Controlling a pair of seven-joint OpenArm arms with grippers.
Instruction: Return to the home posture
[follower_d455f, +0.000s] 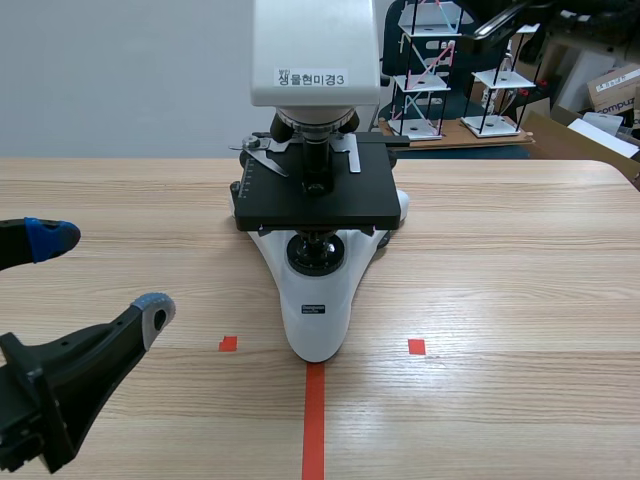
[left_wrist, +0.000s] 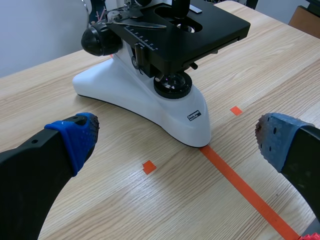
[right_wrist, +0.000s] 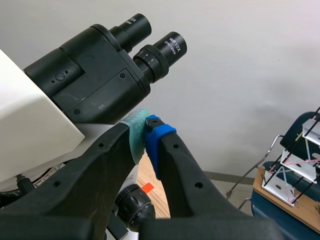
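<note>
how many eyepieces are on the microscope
2. Both show in the right wrist view, side by side on top of the microscope: one eyepiece farther from the right gripper, the other nearer, just beyond its tips. The scene view cuts them off.

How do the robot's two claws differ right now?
The left gripper is open, fingers wide apart; the right gripper is shut, pads touching. The left hangs low over the table before the microscope; the right is raised beside its eyepieces. Both have black fingers with dotted pads.
</note>
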